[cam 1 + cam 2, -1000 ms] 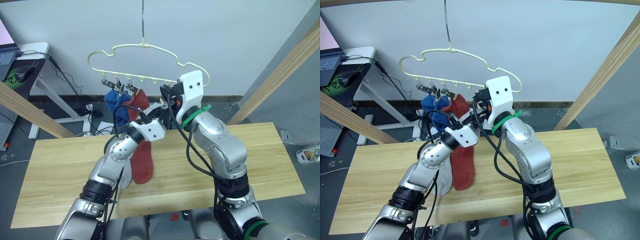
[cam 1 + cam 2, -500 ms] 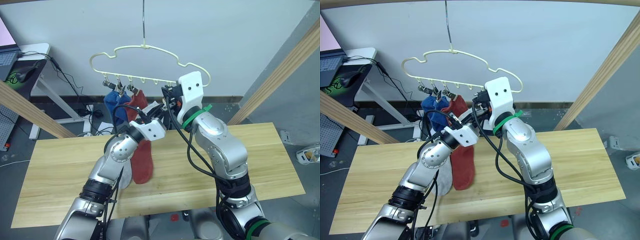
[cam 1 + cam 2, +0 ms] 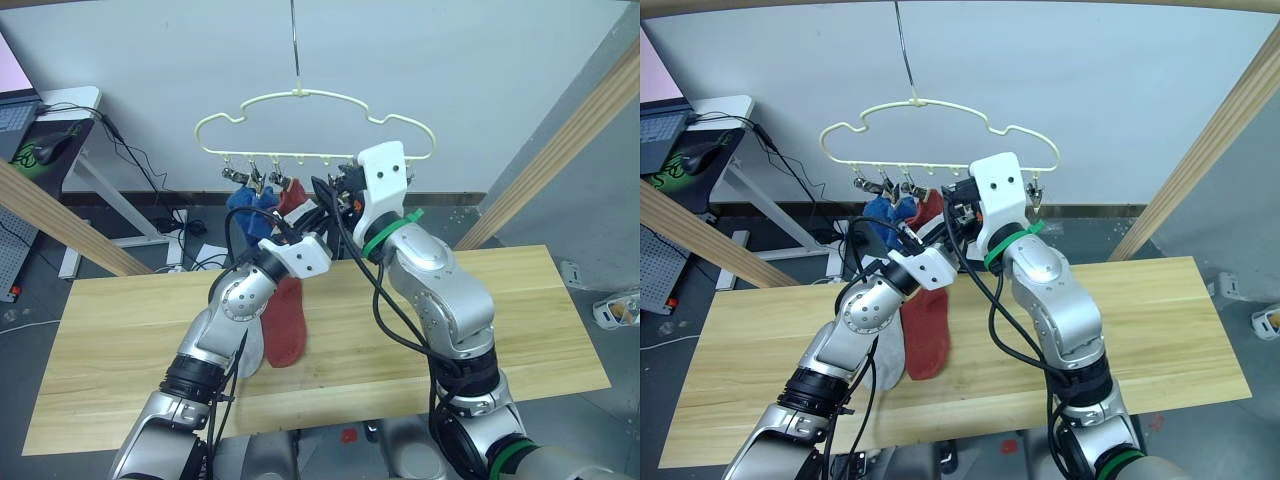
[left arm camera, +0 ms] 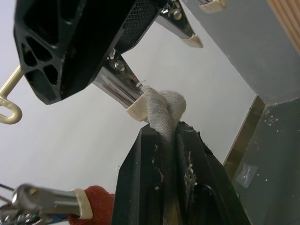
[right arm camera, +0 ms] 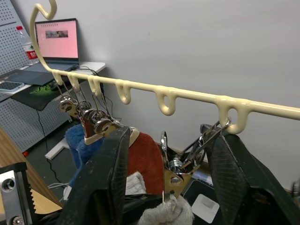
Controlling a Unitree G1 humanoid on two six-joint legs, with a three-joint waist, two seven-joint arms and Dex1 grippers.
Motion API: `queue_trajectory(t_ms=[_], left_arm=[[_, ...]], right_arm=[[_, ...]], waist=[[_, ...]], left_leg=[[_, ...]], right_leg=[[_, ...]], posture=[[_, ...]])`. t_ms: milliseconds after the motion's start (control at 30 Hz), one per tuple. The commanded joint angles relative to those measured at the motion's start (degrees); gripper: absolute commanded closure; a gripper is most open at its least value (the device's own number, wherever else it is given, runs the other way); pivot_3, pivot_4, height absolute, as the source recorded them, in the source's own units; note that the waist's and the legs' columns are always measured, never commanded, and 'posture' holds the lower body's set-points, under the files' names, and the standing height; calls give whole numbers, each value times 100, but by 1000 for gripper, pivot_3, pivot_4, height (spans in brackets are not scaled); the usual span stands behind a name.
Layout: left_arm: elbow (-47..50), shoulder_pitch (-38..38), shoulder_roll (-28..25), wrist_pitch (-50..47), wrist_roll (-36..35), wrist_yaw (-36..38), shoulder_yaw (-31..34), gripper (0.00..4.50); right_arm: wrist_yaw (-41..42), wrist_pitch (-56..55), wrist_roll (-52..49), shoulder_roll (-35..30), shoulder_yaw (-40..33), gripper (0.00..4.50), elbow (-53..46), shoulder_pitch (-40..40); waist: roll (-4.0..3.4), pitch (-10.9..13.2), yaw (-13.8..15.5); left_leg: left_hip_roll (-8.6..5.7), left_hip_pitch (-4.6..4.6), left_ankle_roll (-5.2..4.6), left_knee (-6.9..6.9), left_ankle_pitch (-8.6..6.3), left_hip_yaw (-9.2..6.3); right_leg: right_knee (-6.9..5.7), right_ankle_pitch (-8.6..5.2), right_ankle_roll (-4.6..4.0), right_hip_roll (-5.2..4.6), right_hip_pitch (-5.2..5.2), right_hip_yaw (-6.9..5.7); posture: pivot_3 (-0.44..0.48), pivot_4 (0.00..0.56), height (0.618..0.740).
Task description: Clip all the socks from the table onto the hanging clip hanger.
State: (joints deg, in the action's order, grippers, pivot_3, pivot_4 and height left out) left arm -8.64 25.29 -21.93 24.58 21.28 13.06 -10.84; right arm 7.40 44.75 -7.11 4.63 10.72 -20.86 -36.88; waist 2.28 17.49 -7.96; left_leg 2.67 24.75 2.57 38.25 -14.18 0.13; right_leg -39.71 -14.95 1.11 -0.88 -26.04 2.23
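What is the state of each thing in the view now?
clip hanger: hanging from its hook.
blue socks: clipped, hanging.
red sock: clipped, hanging.
grey sock: pinched by left gripper, at a clip.
right gripper: open around a clip.
table: another red sock and another grey sock on it.

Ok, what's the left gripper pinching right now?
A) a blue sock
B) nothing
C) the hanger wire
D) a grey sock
D: in the left wrist view the left gripper is shut on a grey sock, its top edge pushed up against a silver clip.
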Motion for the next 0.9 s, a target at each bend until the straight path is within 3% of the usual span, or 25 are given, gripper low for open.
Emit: queue_trajectory(t_ms=[33, 233, 433, 900], left_arm=[[277, -103, 19, 88, -316, 87, 92, 3211], [482, -322, -105, -119, -502, 371, 84, 1444], [873, -577, -187, -440, -878, 695, 209, 1444], [2123, -960, -375, -2075, -2620, 1910, 636, 1444]], right_arm=[[89, -8, -156, -9, -33, 1969, -452, -14], [200, 128, -261, -208, -70, 1969, -664, 83], [336, 358, -325, -573, -114, 1969, -1013, 270], [807, 489, -522, -1587, -142, 1969, -1988, 662]], waist=[[0, 0, -1], [-1, -1, -1], [-1, -1, 1], [0, -2, 1]], left_leg=[[0, 0, 0, 0, 0, 0], [0, -1, 0, 6, 0, -1], [-2, -1, -1, 22, 0, -4], [-2, -1, -5, 59, 2, -2]], right_leg=[[-1, 0, 0, 0, 0, 0], [-9, 0, 0, 0, 0, 0], [-20, 0, 0, 0, 1, -1], [-23, 11, 20, 37, 14, 2]], posture=[[-201, 288, 736], [-200, 284, 736], [-201, 282, 736], [-210, 283, 736]])
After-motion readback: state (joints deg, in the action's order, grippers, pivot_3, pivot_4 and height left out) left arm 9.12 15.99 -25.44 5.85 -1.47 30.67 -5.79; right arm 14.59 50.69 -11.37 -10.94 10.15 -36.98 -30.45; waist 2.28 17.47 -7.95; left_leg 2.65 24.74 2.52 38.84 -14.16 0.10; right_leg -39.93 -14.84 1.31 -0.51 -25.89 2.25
